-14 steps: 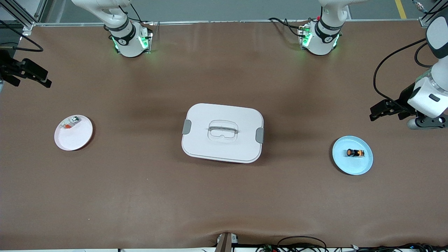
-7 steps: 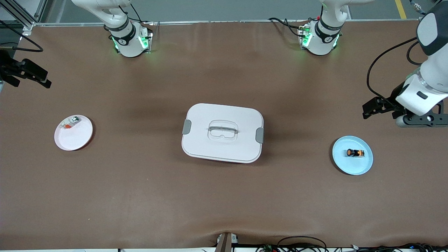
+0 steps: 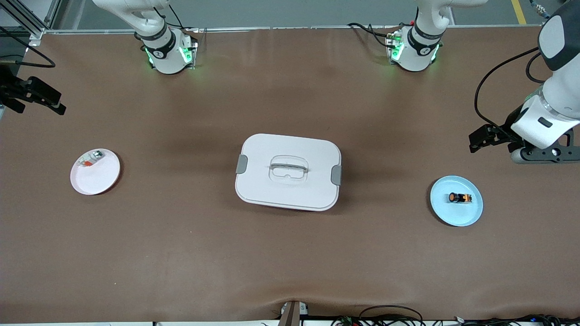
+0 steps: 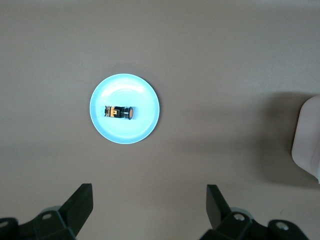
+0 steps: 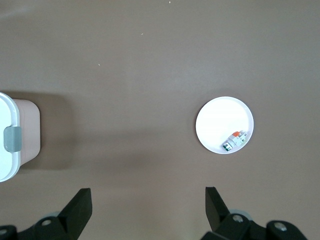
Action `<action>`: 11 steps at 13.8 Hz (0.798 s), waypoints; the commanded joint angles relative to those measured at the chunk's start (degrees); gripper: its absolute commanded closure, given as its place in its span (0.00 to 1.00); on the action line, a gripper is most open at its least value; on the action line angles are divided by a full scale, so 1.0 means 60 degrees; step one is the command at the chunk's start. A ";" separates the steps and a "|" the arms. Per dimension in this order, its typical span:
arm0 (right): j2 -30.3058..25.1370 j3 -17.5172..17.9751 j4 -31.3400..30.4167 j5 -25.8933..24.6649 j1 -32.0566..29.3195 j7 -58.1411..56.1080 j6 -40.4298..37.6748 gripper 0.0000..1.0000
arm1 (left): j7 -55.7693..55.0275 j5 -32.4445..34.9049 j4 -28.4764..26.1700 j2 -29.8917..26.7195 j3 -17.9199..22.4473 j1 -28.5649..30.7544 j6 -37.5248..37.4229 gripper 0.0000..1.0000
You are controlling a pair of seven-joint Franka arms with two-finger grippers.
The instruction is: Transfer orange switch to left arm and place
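No readable lettering shows anywhere. The orange switch (image 3: 459, 198) lies on its side on a pale blue plate (image 3: 466, 216), well apart from the white box (image 3: 288, 172) toward the left arm's end of the table, with bare brown mat between. The left gripper (image 3: 476, 140) hangs spread and empty above the mat near that plate. The right gripper (image 3: 38, 97) waits, spread and empty, at the table's edge, above a white plate (image 3: 100, 179) carrying a silver-and-clear part (image 3: 90, 160).

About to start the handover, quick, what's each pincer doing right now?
Left pincer: open, empty, up over the table beside the blue plate with the orange switch.
Right pincer: open, empty, waiting near the white plate.
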 commanded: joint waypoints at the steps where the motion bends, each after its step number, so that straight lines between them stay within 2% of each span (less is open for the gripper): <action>1: -0.0246 0.0035 -0.0253 -0.0038 -0.0069 -0.0027 0.0113 0.00 | 0.0022 0.0159 0.0110 -0.0072 0.0072 -0.0022 -0.0223 0.00; 5: -0.0246 0.0064 -0.0253 -0.0038 -0.0010 -0.0012 0.0127 0.00 | 0.0022 0.0159 0.0110 -0.0072 0.0014 0.0109 -0.0223 0.00; 9: -0.0231 0.0050 -0.0253 -0.0038 -0.0040 -0.0013 0.0142 0.00 | 0.0037 0.0144 0.0110 -0.0072 -0.0834 0.0958 -0.0223 0.00; 11: -0.0231 0.0050 -0.0253 -0.0038 -0.0040 -0.0012 0.0142 0.00 | 0.0036 0.0144 0.0096 -0.0159 -0.0851 0.0945 -0.0223 0.00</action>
